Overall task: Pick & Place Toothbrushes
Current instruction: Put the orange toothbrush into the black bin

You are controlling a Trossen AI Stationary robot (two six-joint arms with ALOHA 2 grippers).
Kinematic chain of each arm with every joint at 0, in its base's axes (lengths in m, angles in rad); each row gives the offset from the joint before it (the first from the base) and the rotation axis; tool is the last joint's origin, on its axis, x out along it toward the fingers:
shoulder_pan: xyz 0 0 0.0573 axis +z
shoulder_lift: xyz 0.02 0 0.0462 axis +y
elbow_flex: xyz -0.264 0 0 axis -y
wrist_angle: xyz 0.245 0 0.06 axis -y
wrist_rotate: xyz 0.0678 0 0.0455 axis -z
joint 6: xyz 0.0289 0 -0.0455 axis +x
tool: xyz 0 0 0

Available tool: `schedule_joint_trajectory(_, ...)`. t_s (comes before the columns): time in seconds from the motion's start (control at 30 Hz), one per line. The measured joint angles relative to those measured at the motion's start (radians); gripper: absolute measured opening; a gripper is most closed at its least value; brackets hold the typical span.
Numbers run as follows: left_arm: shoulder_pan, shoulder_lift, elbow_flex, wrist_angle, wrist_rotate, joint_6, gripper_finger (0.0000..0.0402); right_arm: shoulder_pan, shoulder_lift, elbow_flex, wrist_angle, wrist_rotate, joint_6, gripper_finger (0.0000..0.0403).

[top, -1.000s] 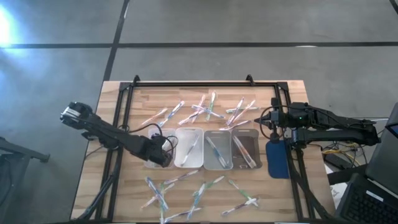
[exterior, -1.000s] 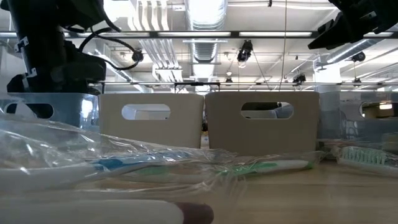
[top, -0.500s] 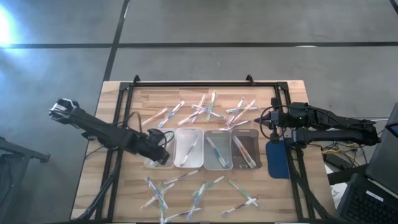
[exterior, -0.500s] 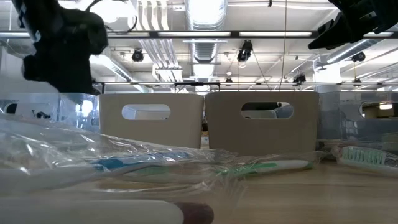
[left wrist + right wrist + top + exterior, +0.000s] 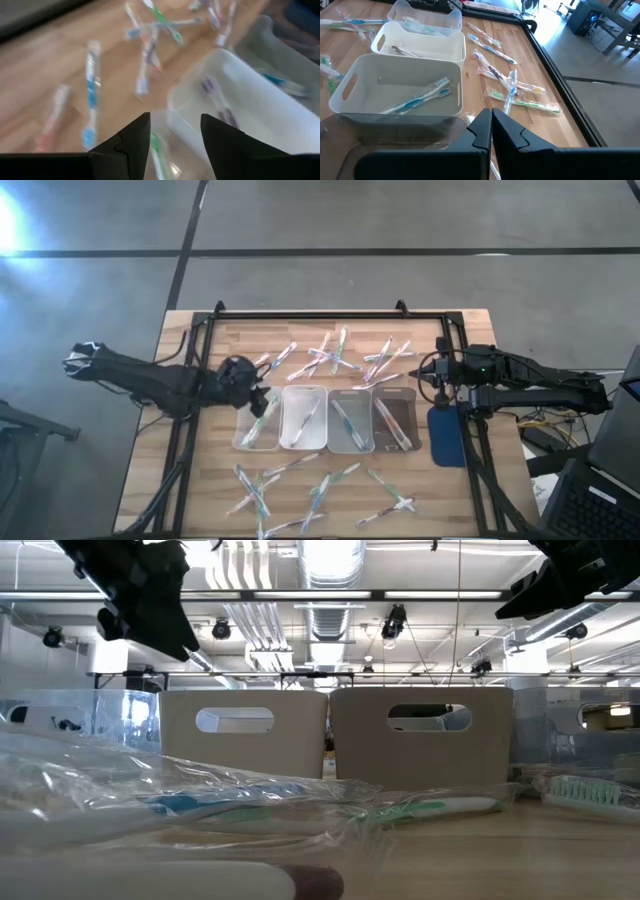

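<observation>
Wrapped toothbrushes lie loose in a far group (image 5: 330, 355) and a near group (image 5: 315, 492) on the wooden table. Between them stands a row of several trays, each with a toothbrush or two inside. The leftmost clear tray (image 5: 243, 438) holds a green-accented toothbrush (image 5: 266, 412). My left gripper (image 5: 256, 392) hovers open and empty above that tray's far end; in the left wrist view its fingers (image 5: 172, 117) have nothing between them. My right gripper (image 5: 428, 376) waits shut at the table's right, above the rightmost tray; its fingers (image 5: 491, 114) meet.
A black frame (image 5: 310, 313) runs along the table's far edge and sides. A blue flat object (image 5: 447, 436) lies under the right arm. At table height, wrapped toothbrushes (image 5: 430, 808) lie in front of two beige trays (image 5: 330, 735).
My left gripper has risen out of the leftmost tray and drawn back toward the table's far left, tipping up from pointing steeply down and rolling. It stays open. A green-accented toothbrush, hidden under the gripper before, now shows in that tray.
</observation>
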Motion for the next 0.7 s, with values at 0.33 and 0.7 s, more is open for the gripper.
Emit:
schedule_joint_trajectory(0.33,0.254,-0.016,0.0,-0.031,0.064,0.221,0.0179,0.0,0.0,0.0,0.0,0.0,0.0,0.0008)
schedule_joint_trajectory(0.7,0.472,-0.015,-0.011,-0.044,0.15,0.422,0.0166,0.0,0.0,0.0,0.0,0.0,0.0,0.0008)
